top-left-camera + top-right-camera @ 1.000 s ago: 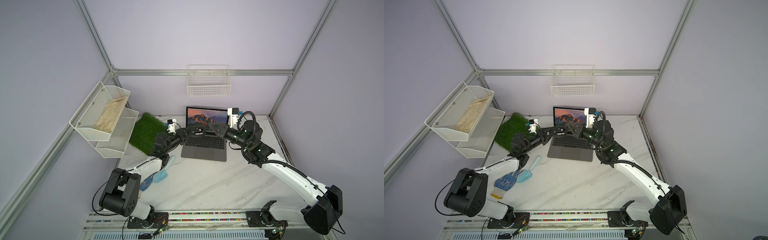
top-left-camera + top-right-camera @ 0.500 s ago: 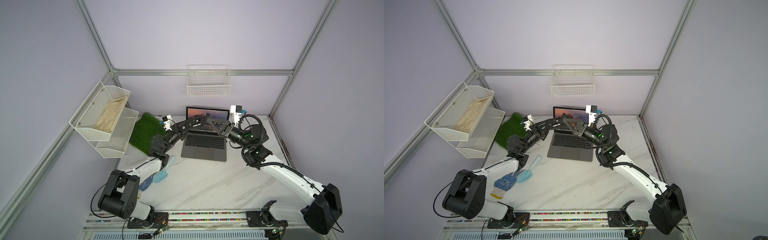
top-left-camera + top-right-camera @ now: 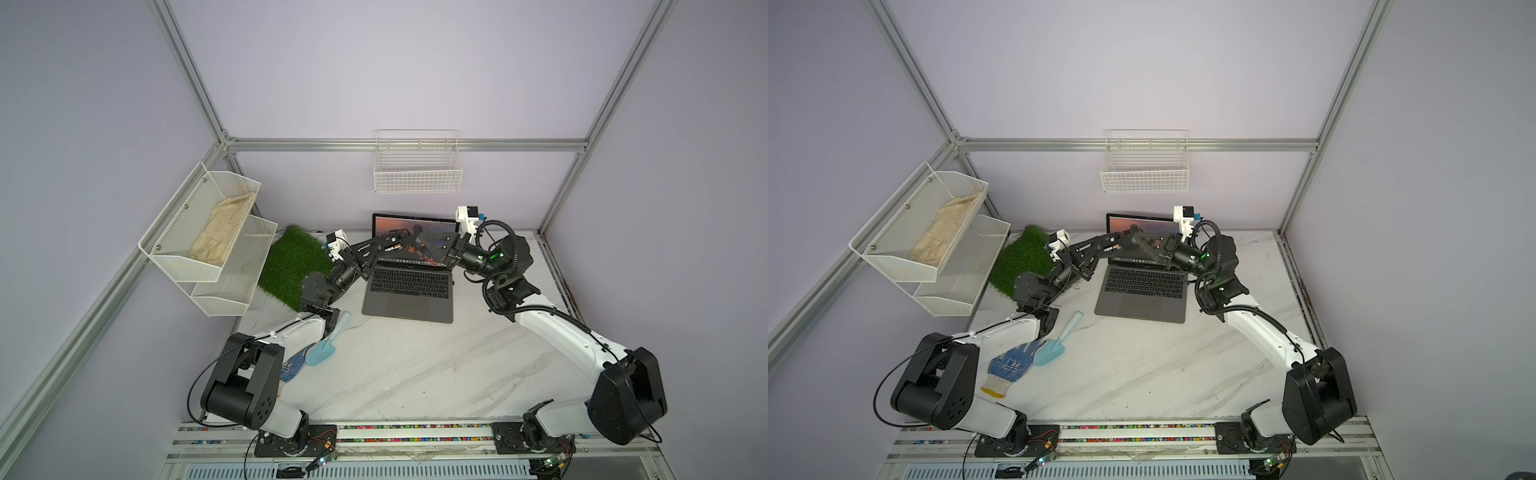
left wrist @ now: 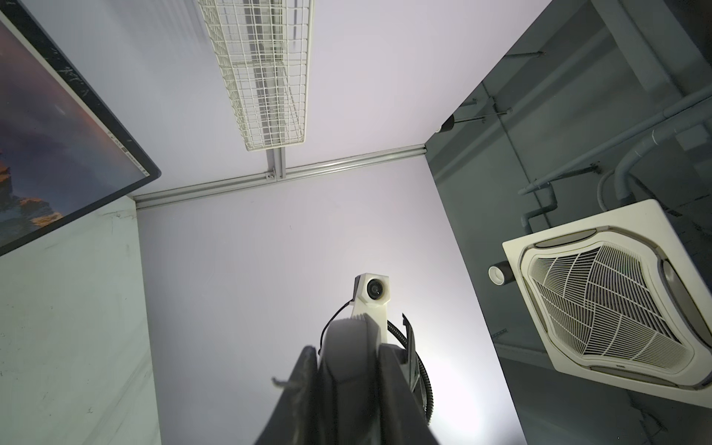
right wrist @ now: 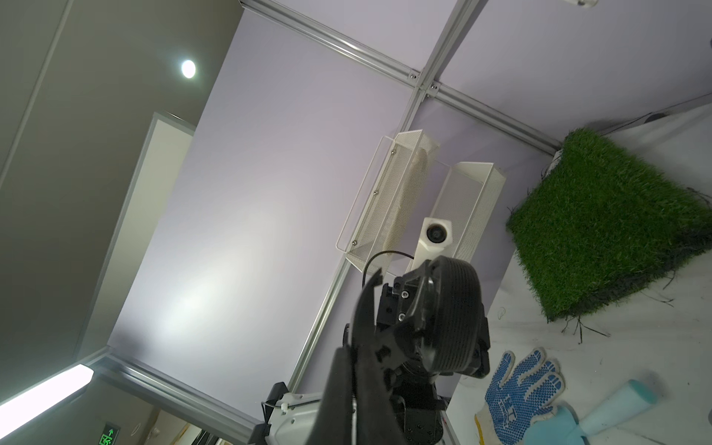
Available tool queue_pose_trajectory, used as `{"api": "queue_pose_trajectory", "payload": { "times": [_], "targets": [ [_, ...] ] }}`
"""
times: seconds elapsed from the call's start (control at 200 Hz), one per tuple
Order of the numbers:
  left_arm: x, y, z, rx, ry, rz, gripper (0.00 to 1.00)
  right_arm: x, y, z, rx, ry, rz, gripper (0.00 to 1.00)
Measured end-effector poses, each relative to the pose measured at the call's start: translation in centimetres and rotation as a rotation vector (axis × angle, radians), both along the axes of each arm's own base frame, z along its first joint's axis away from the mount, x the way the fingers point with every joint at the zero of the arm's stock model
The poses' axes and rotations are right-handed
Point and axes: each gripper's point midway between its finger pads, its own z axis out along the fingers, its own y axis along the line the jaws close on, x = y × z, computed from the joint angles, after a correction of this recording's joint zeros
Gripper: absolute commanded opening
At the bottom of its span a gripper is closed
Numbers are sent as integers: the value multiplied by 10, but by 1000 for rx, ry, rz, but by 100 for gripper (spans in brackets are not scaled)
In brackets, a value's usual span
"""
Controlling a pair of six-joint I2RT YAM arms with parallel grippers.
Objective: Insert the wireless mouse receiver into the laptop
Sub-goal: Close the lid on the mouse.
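Aloft — left tool [image 3: 397, 244] (clamping mouse [image 4: 352, 341]) over laptop [image 3: 407, 300].

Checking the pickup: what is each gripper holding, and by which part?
The left gripper clamps a dark ribbed body, likely the mouse, by its two sides. The right gripper is shut; a receiver there cannot be made out.

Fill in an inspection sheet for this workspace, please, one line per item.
Surface: white marble table, faint marks.
Job's things: laptop open, screen lit; receiver not seen.
Clutter: grass mat, blue scoop, dotted glove.
Grippers: left gripper, jaws shut on dark ribbed object, probably the mouse; right gripper, jaws shut, close to it above the laptop.
Cables: black hose along right arm, no snag seen.
Surroundings: mesh shelves, wire basket, lilac walls.
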Motion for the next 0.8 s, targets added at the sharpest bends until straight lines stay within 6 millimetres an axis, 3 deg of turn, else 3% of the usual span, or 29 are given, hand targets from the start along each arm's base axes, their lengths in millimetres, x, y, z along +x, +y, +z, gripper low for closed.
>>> {"api": "queue_pose_trajectory", "payload": {
  "times": [0.8],
  "targets": [
    [-2,0,2,-5,-6,-8,0,0,8,-10,61,40,79,0]
  ]
}}
